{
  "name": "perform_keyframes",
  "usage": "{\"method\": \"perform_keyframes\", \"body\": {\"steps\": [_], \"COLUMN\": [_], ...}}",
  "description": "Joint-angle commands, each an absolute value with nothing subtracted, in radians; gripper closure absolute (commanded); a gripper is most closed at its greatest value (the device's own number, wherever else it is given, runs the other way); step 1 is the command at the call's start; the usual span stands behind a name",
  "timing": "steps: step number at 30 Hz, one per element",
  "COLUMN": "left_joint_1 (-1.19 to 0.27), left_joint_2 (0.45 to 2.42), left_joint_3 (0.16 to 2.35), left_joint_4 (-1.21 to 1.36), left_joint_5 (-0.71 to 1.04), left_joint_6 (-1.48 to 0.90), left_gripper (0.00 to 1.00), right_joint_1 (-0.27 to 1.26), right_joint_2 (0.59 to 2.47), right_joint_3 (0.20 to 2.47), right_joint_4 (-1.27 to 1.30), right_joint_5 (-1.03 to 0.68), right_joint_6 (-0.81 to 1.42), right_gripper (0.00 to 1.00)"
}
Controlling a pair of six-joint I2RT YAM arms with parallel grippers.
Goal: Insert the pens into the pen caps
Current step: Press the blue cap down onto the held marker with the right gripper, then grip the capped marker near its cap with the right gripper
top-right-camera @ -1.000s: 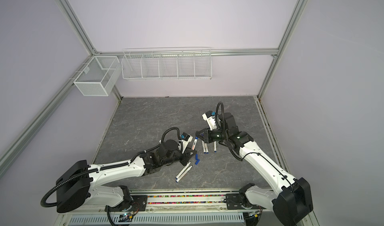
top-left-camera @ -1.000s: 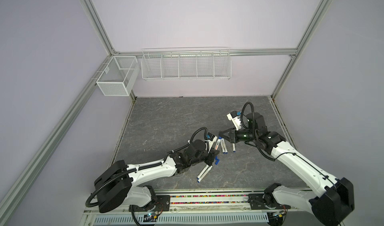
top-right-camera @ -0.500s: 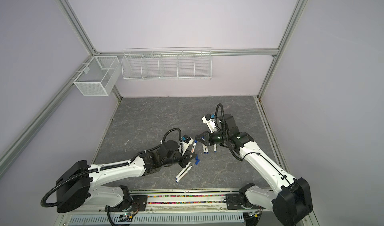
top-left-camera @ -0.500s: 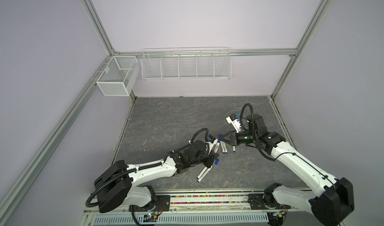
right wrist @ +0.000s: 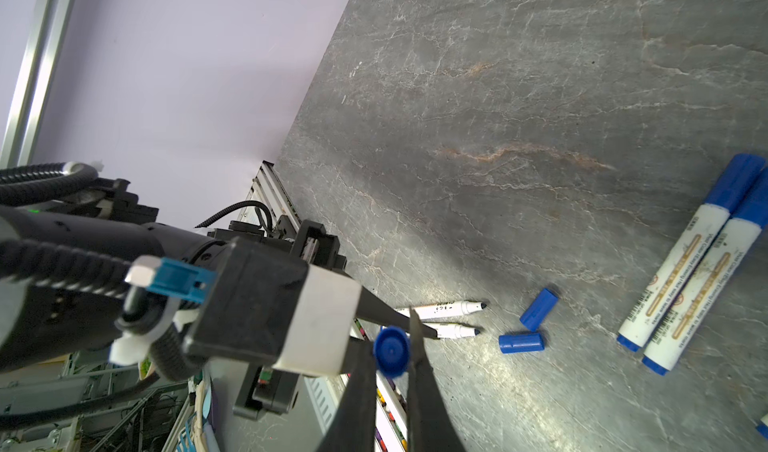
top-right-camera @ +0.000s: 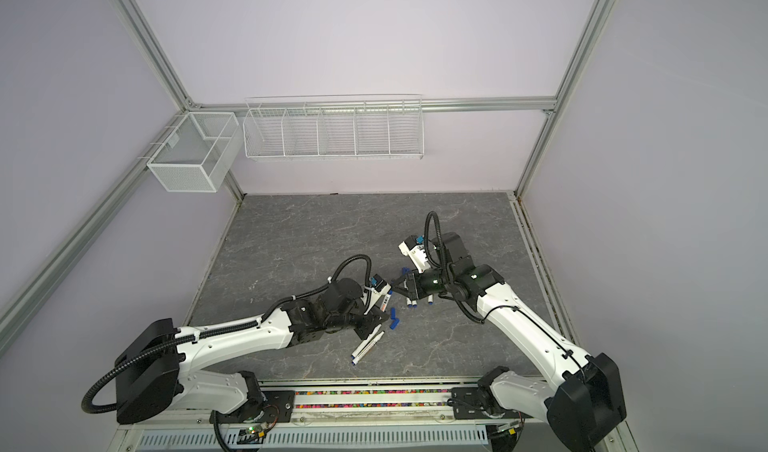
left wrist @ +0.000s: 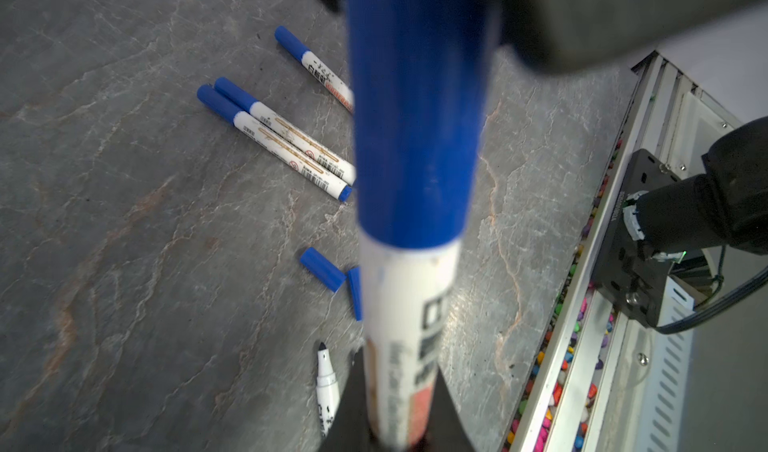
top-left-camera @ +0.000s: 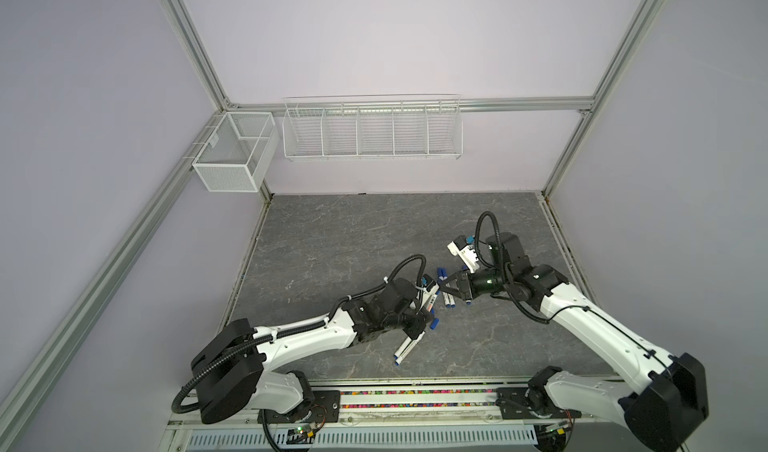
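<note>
While the left gripper [left wrist: 397, 396] pinches a smooth white pen [left wrist: 407, 325] by its printed barrel, the right gripper [right wrist: 390, 354] is clamped on the glossy blue cap [left wrist: 415, 117] that covers the pen's tip, above the veined grey stone-look tabletop [left wrist: 145, 221]. Three capped pens [left wrist: 291, 132] lie flat on it; two loose cylindrical caps [left wrist: 322, 269] lie close together, near two bare-tipped pens [right wrist: 440, 308]. A front rail channel [left wrist: 557, 362] holds many-coloured beads [left wrist: 540, 356]. On the wall hang a mesh box [top-left-camera: 232, 155] and a five-bay wire rack [top-left-camera: 372, 132].

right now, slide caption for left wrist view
Left end effector grips a blue-capped pen; three capped pens, two loose caps and an uncapped pen lie on the table
</note>
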State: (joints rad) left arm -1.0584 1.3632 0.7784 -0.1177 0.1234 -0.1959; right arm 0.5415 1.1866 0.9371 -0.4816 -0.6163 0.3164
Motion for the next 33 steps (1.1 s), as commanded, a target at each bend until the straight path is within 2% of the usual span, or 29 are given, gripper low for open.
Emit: {"method": "perform_keyframes", "body": {"steps": [1,10,17,19,22,23,26,33], "left_joint_1": [-1.008,-0.963,-0.963,-0.965,-0.975,-0.978,-0.982,-0.982], "left_joint_2": [1.352,1.338,1.34,1.335,1.33,1.33,1.33,1.334], "left_joint_3": [0.925,0.945,0.888,0.845,0.795,0.782,0.752,0.723], "left_joint_4": [0.193,0.33,0.274,0.292,0.298,0.296,0.301,0.331], "left_joint_5": [0.06,0.184,0.201,0.199,0.182,0.177,0.167,0.166], "left_joint_6": [-0.206,-0.31,-0.298,-0.315,-0.33,-0.33,-0.343,-0.37], "left_gripper": [1.0,1.0,1.0,1.0,1.0,1.0,1.0,1.0], "right_joint_1": [0.627,0.643,0.61,0.594,0.583,0.583,0.583,0.583], "right_joint_2": [1.224,1.32,1.224,1.189,1.152,1.143,1.121,1.091], "right_joint_3": [0.891,0.886,0.922,0.94,0.96,0.962,0.958,0.945], "right_joint_4": [-0.759,-0.761,-0.665,-0.638,-0.603,-0.589,-0.539,-0.424], "right_joint_5": [-0.777,-0.642,-0.553,-0.535,-0.486,-0.474,-0.454,-0.45], "right_joint_6": [0.291,0.271,0.3,0.309,0.33,0.34,0.369,0.42], "right_gripper": [0.93,0.93,0.92,0.86,0.66,0.63,0.6,0.61]}}
